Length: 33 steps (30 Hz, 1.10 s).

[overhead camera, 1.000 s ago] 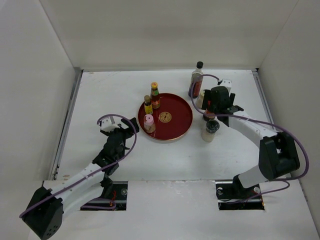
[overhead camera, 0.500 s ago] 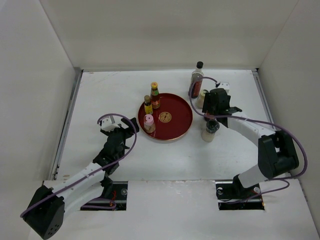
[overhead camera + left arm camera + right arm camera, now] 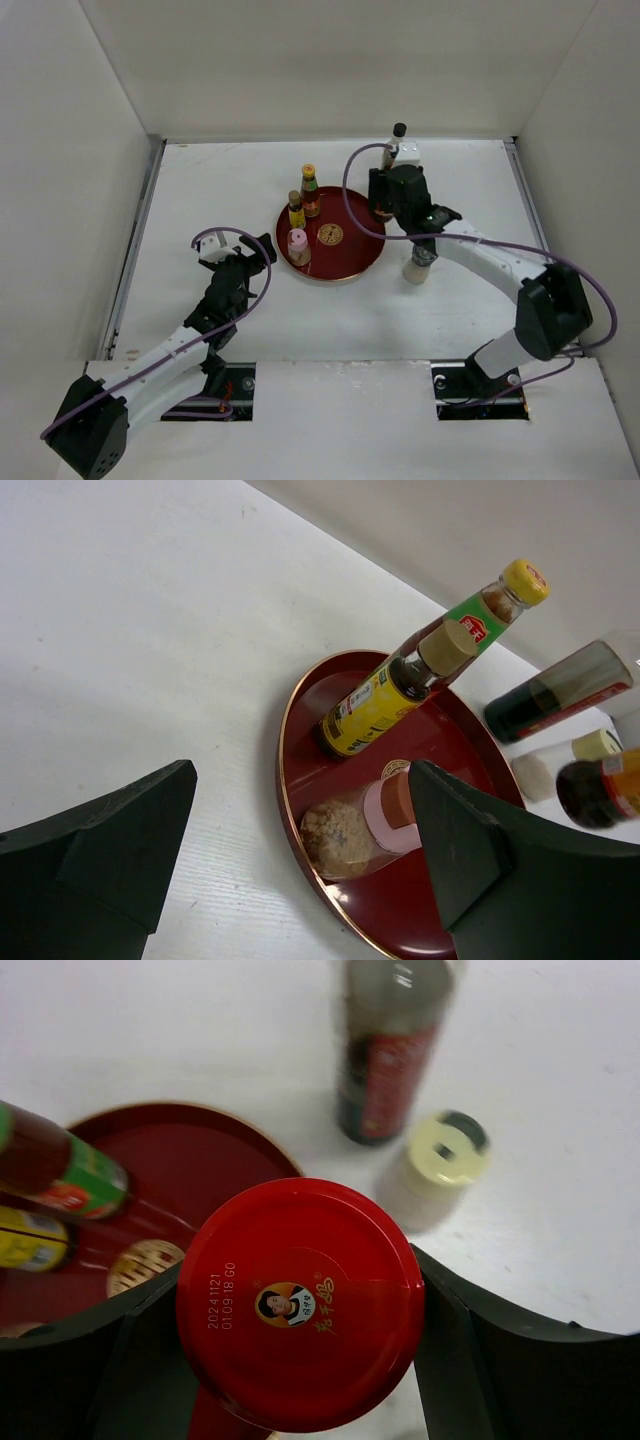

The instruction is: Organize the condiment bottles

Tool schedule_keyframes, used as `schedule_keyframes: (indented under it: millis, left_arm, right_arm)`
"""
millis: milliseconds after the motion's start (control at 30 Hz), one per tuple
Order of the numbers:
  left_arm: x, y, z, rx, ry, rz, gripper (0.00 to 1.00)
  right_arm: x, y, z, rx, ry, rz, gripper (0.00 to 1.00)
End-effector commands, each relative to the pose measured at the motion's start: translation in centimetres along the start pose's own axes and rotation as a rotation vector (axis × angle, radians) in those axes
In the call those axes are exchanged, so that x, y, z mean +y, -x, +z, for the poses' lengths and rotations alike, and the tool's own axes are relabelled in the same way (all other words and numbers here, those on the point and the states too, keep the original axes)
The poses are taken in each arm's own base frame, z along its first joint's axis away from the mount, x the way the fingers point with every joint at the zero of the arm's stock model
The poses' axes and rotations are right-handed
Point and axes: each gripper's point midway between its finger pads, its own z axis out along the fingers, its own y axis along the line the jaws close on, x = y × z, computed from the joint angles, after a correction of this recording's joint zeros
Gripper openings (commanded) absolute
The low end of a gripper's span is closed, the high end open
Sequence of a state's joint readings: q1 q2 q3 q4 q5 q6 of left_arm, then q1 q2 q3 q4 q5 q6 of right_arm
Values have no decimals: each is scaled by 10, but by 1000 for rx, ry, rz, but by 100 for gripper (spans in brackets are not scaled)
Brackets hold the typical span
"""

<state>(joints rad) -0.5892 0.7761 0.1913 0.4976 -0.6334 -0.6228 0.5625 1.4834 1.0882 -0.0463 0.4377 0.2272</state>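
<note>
Jaws of the right gripper (image 3: 305,1350) clamp the red-lidded jar (image 3: 300,1290) (lid up) over the red tray (image 3: 200,1155) edge, the cream-capped bottle (image 3: 447,1150) just beyond. The left gripper (image 3: 295,855) has its jaws gaping apart, the pink-capped jar (image 3: 350,825) just ahead.

Bright even overhead light, soft shadows; right wrist background slightly blurred.

The tray (image 3: 352,250) is dark red with a gold rim line and a round gold emblem (image 3: 330,234) at centre. The red-lidded jar (image 3: 300,1303) has a glossy red top printed with white digits and a small portrait logo. The tall bottle (image 3: 388,1055) is dark with a red label, the cream jar (image 3: 440,1160) pale yellow on top, the brown bottle (image 3: 487,608) yellow-capped with a green-and-red label, the small bottle (image 3: 370,705) yellow-labelled and tan-capped, the pink-capped jar (image 3: 360,820) filled tan.
</note>
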Motion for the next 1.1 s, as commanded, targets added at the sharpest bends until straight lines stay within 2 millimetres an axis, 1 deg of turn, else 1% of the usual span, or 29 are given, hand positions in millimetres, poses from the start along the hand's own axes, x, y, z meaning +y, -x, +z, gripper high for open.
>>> schedule_keyframes:
  millis: [0,133,267,367,500,567,667,767,833,967,1067]
  left_arm:
    - [-5,8,1,-31,-19,-38,87]
    - [-2,8,2,-35,-9,-37,87]
    - [-3,8,2,-31,-13,-37,87]
    - [-3,7,3,-28,-13,-36,87]
    - [-3,7,3,-28,-13,-36,87]
    - [-2,7,3,-29,-12,-36,87]
    - [-1,6,4,-25,-8,-32,87]
    - [-3,7,3,-29,-14,-37,87]
    - [-1,7,3,-29,-7,-34,87]
    - [-4,7,3,-26,-18,-36,87]
    - [-1,8,2,-31,-14,-39,87]
  right_arm:
    - [60,82,10,-234,153,92,60]
    - [97,86,36,-232,211,85,61]
    - [118,83,61,-226,234,75,62]
    - [125,76,77,-212,233,64,63]
    - [129,61,91,-187,226,60,65]
    - [129,54,94,-173,223,60,68]
    - [128,44,98,-155,217,58,78]
    - [128,47,91,-157,216,59,90]
    - [123,57,79,-171,217,67,94]
    - [110,75,50,-196,215,87,98]
    - [95,75,27,-192,203,87,99]
